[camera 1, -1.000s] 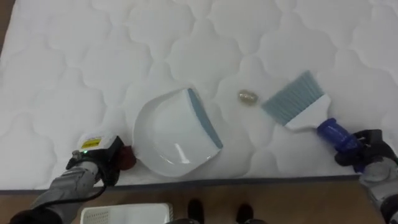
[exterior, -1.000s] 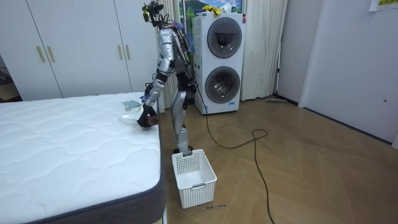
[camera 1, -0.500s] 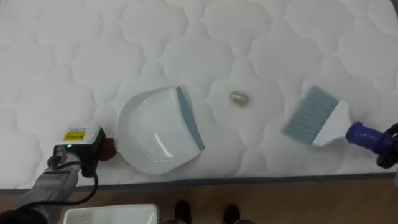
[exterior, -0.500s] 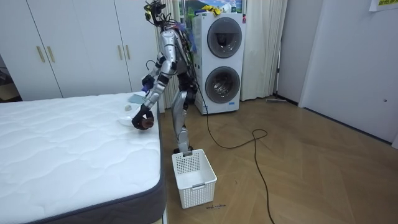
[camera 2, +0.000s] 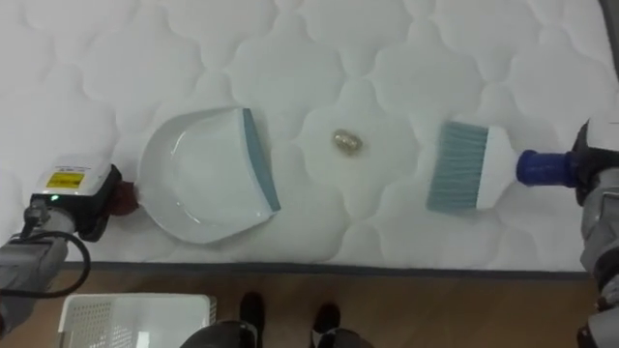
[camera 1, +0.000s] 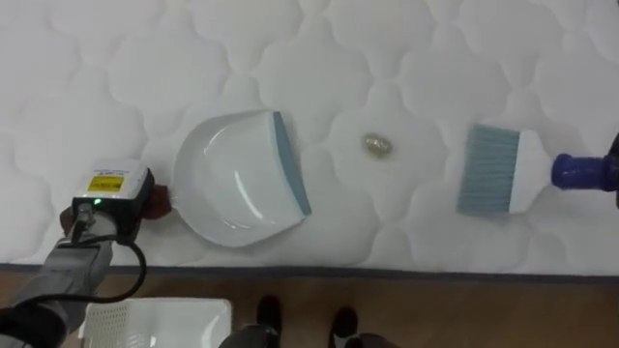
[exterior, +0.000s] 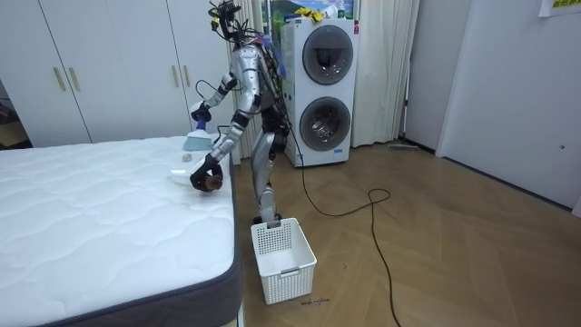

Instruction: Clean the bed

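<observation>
L-eye: crumb (camera 1: 377, 145) on bed (camera 1: 290, 48), betw. dustpan (camera 1: 237, 179) lip & brush (camera 1: 493, 181) bristles, touching neither; dustpan mouth faces R; brush axis L-R, bristles L; L hand (camera 1: 102, 208) curled on dustpan handle | room: basket (exterior: 283, 259) by feet, washer (exterior: 325, 82) behind | R-eye: R hand (camera 2: 592, 159) wrapped round brush handle

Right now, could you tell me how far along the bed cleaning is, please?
Nothing is swept yet. The left hand holds the dustpan on the mattress, its lip facing the crumb; the right hand holds the brush on the crumb's far side. Left: sweep the crumb into the empty pan, then probably tip it into the basket.
</observation>
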